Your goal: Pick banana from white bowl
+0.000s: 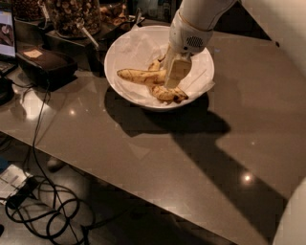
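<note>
The white bowl (125, 51) stands at the back middle of the brown table, lined with crumpled white paper. The banana (140, 75), long, nearly straight and yellow, reaches across the bowl's middle, pointing left. Two shorter, curved bananas lie with it: one in front (167, 94), one behind (155, 65). My gripper (175, 79) hangs down from the white arm into the bowl. It sits at the right end of the long banana, gripping and lifting it, and hides that end.
Glass jars of nuts (71, 14) stand at the back left, with a spoon handle (88, 33) leaning out. A black box (45, 64) sits left of the bowl. A screen (5, 28) is at the left edge. Cables (43, 210) lie on the floor below the table's front edge.
</note>
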Tool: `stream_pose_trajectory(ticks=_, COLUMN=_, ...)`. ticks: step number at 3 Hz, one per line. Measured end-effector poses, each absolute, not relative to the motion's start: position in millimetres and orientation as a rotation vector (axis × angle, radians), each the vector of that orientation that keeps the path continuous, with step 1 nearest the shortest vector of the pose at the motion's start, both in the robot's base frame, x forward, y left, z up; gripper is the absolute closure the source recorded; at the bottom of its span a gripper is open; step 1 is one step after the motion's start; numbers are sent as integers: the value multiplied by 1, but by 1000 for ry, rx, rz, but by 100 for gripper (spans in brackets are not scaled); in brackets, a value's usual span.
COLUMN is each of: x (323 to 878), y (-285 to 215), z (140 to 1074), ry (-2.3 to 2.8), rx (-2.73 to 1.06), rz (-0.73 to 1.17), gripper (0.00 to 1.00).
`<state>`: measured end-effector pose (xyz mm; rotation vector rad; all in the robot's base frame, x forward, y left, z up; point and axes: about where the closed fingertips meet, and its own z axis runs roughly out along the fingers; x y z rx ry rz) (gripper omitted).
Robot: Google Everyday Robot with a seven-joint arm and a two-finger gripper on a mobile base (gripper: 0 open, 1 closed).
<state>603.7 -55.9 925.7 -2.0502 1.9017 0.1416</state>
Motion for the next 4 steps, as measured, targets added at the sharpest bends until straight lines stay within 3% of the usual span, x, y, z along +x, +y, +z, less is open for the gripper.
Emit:
stream_pose_trajectory(ticks=1, x=568, y=-45, z=935, ry=1792, rx=-2086, rz=205, gripper=100)
stream_pose_trajectory(ticks=3, x=569, y=-43, z=934, ry=1792, rx=-2084, rz=207, gripper=100)
stream_pose_trajectory(ticks=4, x=542, y=-30, z=937, ry=1781, rx=-2085, rz=226, gripper=100)
